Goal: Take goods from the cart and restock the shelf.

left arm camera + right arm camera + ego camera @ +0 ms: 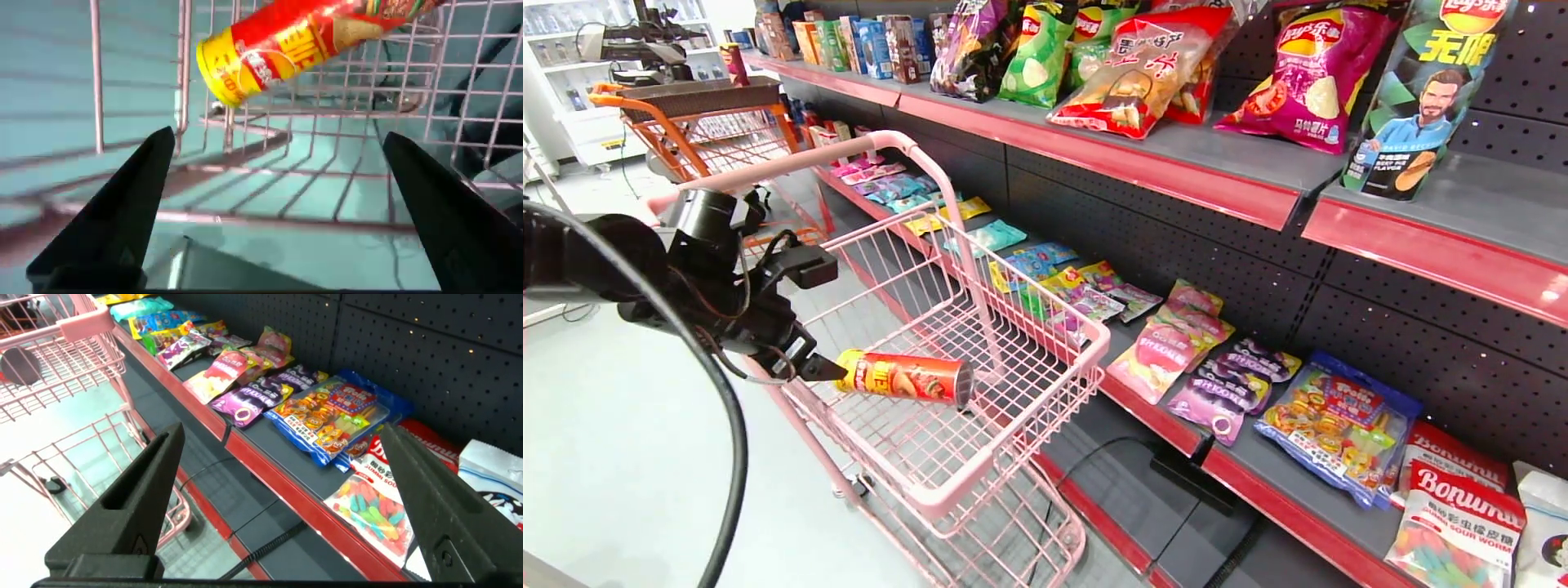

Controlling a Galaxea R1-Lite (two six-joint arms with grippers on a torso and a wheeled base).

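"Pink wire on every side of it. So the can of chips [907,378] is in the cart [1094,343], lower left of centre in the head view?"

"Yes. It lies on its side in the basket with its yellow end turned toward the left gripper [278,139]. That end is the nearest part to take hold of."

"Is it gripped yet?"

"No. The left wrist view has both black fingers spread wide with nothing between them. The can sits beyond their tips on the mesh, so I'd call this the approach. Spreading them that far makes sense, since they have to pass around a round body."

"What could go wrong?"

"My guess is that a can lying like that rolls if one finger nudges it first. The basket wires also stand close on that side."

"And the right gripper [282,433]?"

"Its fingers are spread too and it carries nothing. It is held back from the lower shelf [274,469], pointing toward the blue bag of sweets [335,412] and the other candy packs. It looks parked there, well away from the cart, leaving the left arm room to work."

"So how much restocking is left?"

"As I judge it, the can has yet to be lifted and carried to the shelf."
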